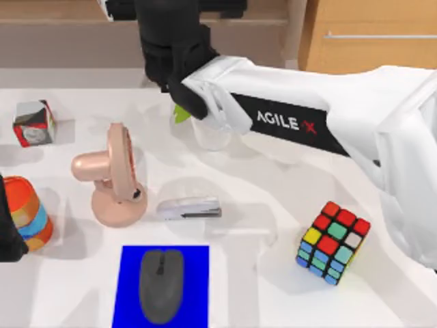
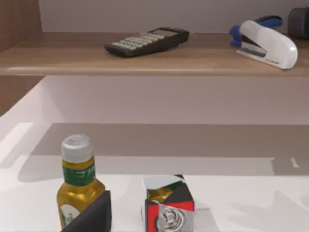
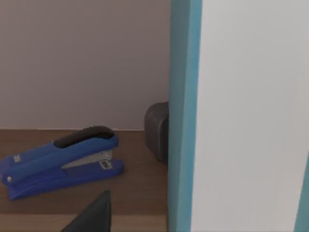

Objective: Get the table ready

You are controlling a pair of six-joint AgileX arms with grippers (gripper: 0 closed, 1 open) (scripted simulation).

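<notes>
Right arm (image 1: 287,123) reaching across the table (image 1: 273,198) toward the back shelf.
Near edge: grey mouse (image 1: 161,284) on blue mat (image 1: 130,273); then Rubik's cube (image 1: 332,242), white stapler (image 1: 189,208), pink desk fan (image 1: 113,174). Farther: clear cup (image 1: 213,133) under the wrist, the likeliest thing to be knocked. Right gripper (image 1: 179,68) over the shelf (image 1: 61,27); grip cannot tell. Left gripper (image 1: 8,225) parked at left edge. Advise keeping the wrist high.

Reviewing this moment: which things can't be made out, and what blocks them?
- Right gripper, top view: fingers hidden under its own wrist; open or shut unclear.
- Clear glass cup, top view: partly covered by the right arm.
- Dark grey object, right wrist view: cut off by a teal-edged white panel.
- Left gripper, top view: cropped by the edge.
</notes>
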